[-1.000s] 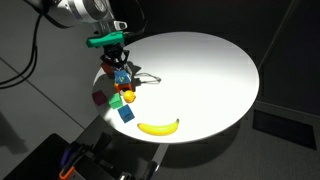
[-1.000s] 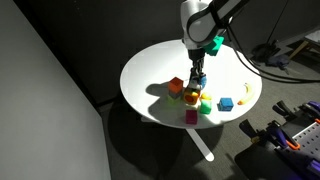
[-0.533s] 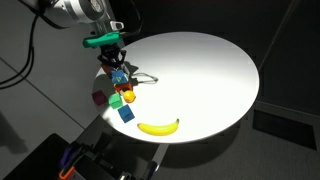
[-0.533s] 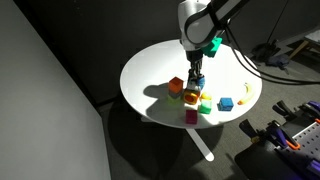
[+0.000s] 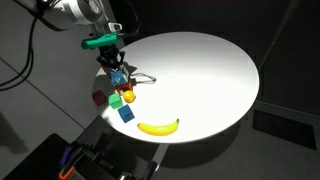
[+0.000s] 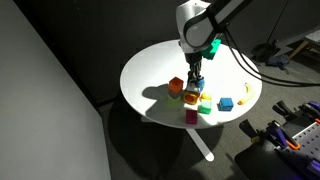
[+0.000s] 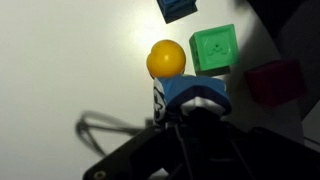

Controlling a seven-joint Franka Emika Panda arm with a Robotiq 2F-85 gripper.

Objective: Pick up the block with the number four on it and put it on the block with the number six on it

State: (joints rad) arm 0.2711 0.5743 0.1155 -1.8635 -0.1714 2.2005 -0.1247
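My gripper (image 7: 190, 110) is shut on the block with the number four (image 7: 193, 90), a blue cube with a white marked side face. In both exterior views the gripper (image 5: 118, 68) (image 6: 197, 72) holds this cube (image 5: 121, 77) just above the cluster of toys at the round table's edge. The block with the number six (image 6: 176, 86), a reddish-orange cube, sits on a yellow-green block a short way beside the gripper. It is out of the wrist view.
Under and around the held cube lie a yellow ball (image 7: 166, 58), a green block (image 7: 213, 49), a dark red block (image 7: 273, 80) and a darker blue block (image 7: 178, 8). A banana (image 5: 158, 126) lies near the white table's (image 5: 210, 70) rim. A thin looped shadow lies on the table.
The gripper, still shut on the blue cube, has shifted very slightly toward the reddish-orange cube. Nothing else has moved.
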